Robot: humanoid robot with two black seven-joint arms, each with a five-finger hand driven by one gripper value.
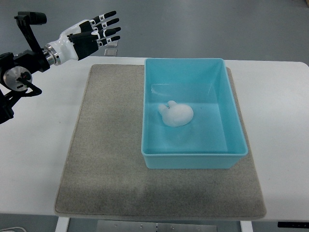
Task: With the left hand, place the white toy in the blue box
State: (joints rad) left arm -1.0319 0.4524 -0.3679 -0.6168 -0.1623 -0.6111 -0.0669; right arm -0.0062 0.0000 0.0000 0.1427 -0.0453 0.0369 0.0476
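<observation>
- Lay inside blue box [193,157], on its floor: white toy [176,114].
- Hovered empty over table's far-left edge, fingers spread: left hand [91,35].
- Sat on grey mat [108,145].

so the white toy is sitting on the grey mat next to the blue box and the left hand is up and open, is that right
Not quite. In the top view the white toy lies inside the blue box, not on the grey mat beside it. The left hand is indeed raised and open.

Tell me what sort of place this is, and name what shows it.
Probably a robotics lab or test station. A white table carries only a grey mat with a blue box and a white toy in it, a robot's left hand hangs open above, and the floor is bare grey.
</observation>
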